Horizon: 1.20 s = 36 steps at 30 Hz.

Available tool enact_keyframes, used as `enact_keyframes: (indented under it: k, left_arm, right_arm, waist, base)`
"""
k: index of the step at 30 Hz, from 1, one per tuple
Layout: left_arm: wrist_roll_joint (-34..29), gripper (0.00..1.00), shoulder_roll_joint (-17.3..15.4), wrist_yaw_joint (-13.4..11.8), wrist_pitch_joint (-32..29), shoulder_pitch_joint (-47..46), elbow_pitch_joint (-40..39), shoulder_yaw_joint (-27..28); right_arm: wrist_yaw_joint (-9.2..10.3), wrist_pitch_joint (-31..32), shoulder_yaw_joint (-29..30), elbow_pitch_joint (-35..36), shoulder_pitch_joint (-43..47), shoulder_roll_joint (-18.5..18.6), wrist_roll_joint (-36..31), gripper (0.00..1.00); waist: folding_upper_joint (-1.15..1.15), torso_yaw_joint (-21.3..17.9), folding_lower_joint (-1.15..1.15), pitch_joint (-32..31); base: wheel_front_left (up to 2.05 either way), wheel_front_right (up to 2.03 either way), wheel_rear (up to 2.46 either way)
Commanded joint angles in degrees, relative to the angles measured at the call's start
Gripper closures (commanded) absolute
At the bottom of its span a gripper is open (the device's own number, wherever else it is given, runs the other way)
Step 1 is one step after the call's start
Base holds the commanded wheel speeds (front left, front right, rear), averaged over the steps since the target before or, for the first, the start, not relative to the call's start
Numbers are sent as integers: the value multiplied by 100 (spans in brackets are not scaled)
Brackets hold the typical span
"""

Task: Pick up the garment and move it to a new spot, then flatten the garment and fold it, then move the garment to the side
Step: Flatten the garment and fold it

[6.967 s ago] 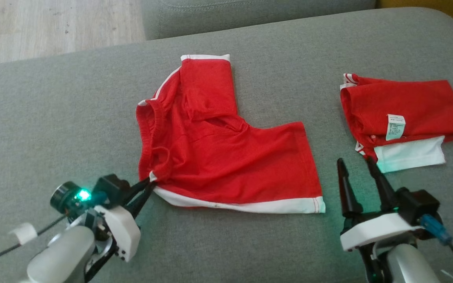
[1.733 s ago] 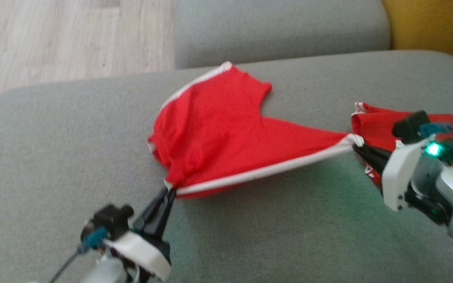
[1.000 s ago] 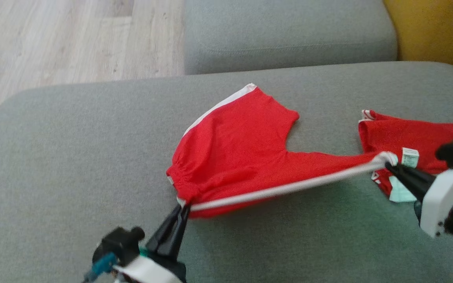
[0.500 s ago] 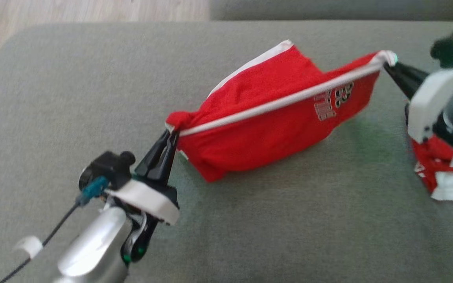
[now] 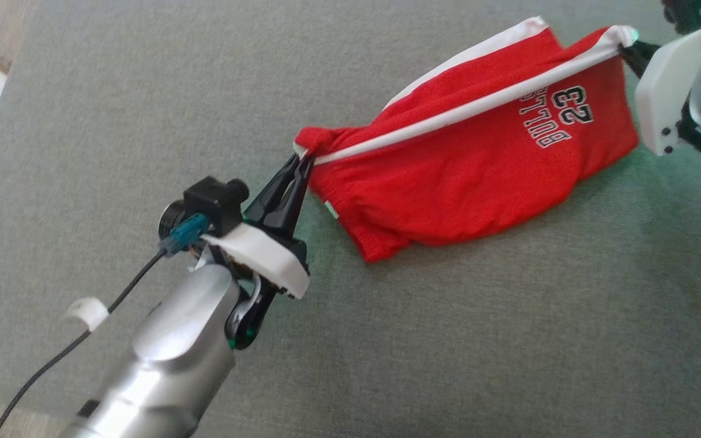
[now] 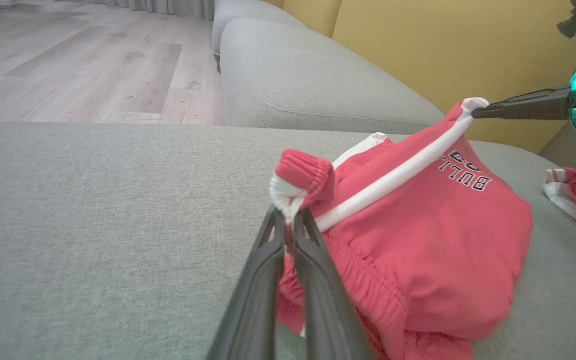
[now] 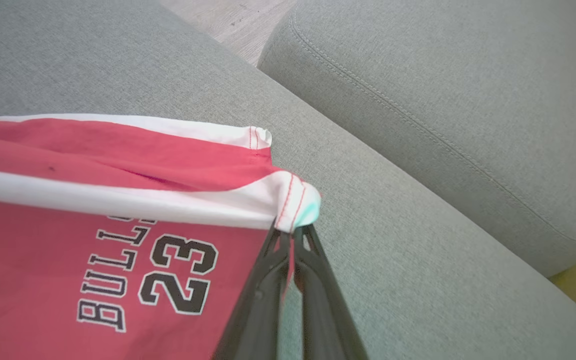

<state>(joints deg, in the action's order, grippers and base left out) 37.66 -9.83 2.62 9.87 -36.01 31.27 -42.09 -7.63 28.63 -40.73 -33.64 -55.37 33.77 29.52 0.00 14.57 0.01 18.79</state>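
Observation:
The garment [image 5: 478, 164] is a pair of red shorts with white trim and "BULLS 23" print, lifted and stretched between both grippers above the grey sofa seat [image 5: 423, 340]. My left gripper [image 5: 303, 159] is shut on the waistband corner [image 6: 293, 192] at its lower left. My right gripper [image 5: 629, 47] is shut on the white hem corner [image 7: 295, 205] at the upper right. The white side stripe [image 6: 393, 180] runs taut between the two grips. The lower part of the shorts [image 6: 433, 280] sags onto the cushion.
A second red and white garment [image 6: 575, 200] lies on the seat to the right. A grey sofa cushion [image 7: 443, 90] and a yellow backrest [image 6: 448, 55] lie beyond. Wooden floor [image 6: 83, 65] lies off the seat's left edge.
Both grippers have raised the shorts off the seat and flipped them, so the printed side now faces me. The head camera has tilted down and shifted, so the whole picture has moved.

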Motion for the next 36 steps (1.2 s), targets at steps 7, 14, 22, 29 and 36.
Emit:
enact_keyframes:
  k: [7, 14, 22, 29, 36]
  left_arm:
    - [-72, 100, 37, 132, 224, -488, 386, 156]
    - [-72, 73, 185, 241, 251, -673, 746, 53]
    - [-203, 0, 188, 83, 452, -737, 921, 169]
    - [-189, 0, -4, -137, 508, -490, 529, 701]
    - [-549, 0, -250, -438, 511, 321, -796, 1849]
  right_arm:
    - [14, -245, -334, -366, -551, 64, 62, 100]
    - [14, -526, -663, -853, -900, -93, 92, 93]
    - [14, -1271, -544, -1549, -1031, -459, 77, 0]
    - [14, -2316, -78, -1828, -817, -775, 359, 0]
    - [14, -3569, 409, -1835, -247, -1202, 549, 0]
  waist:
    - [0, 227, -1, 308]
    - [0, 309, -1, 425]
    - [0, 183, -1, 274]
    - [0, -92, -1, -117]
    - [0, -496, -1, -640]
  base:
    - [0, 0, 0]
    - [0, 0, 0]
    - [0, 0, 0]
    - [0, 0, 0]
    - [0, 0, 0]
